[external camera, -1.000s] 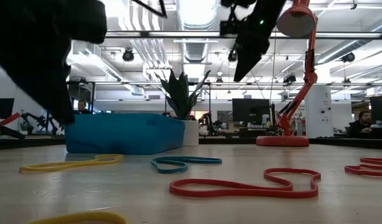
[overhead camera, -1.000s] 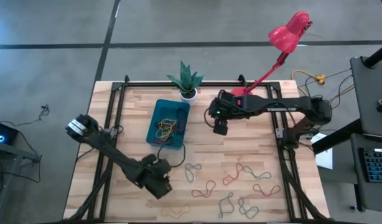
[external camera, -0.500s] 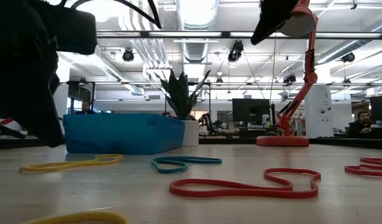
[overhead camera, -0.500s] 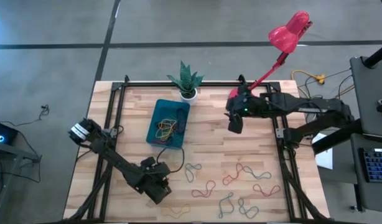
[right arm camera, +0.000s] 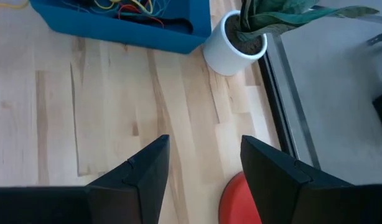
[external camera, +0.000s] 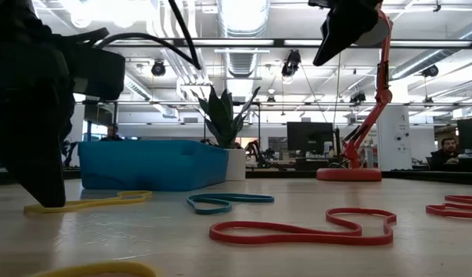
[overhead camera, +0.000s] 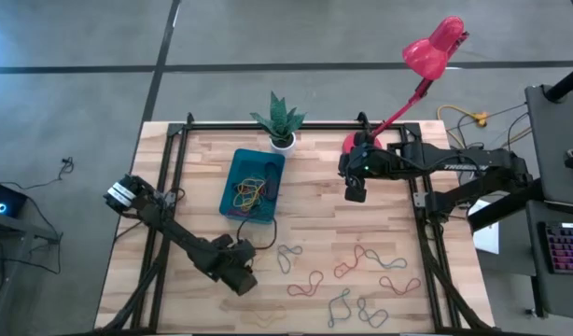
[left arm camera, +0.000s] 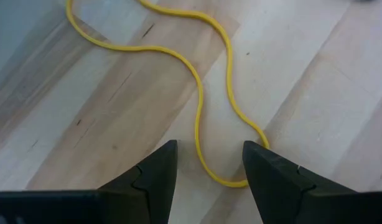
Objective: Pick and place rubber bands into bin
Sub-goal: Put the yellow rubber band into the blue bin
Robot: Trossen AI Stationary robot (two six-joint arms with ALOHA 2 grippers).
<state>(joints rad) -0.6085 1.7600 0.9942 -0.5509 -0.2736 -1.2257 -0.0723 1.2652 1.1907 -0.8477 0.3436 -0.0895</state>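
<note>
1. Left claw (left arm camera: pixel 206 171) is low over the worktop (overhead camera: pixel 314 210) near its front-left part, fingers spread and released, nothing held yet. It straddles one end of a yellow rubber band (left arm camera: pixel 203 102), so a pinch there looks like the next move.
2. That yellow band lies flat and squiggly on the wood; in the low view it sits at the foot of the left arm (external camera: pixel 36 115), just in front of the bin (external camera: pixel 151 164).
3. The bin (overhead camera: pixel 253 188) is at the worktop's back-left, beside the white plant pot (overhead camera: pixel 283 142). It already holds a tangle of yellow, red and dark bands (overhead camera: pixel 252 191), so the task is partway done.
4. Many loose bands (overhead camera: pixel 356 271), red and grey-green, are scattered across the front right of the worktop, apart from the bin.
5. Right claw (right arm camera: pixel 200 162) hangs high near the red lamp base (overhead camera: pixel 352 142), fingers apart and empty. Likely parked up and back there to keep clear of the left arm's pick.
6. Risk: the thin floppy band may slip the fingertips if the pinch is shallow.
</note>
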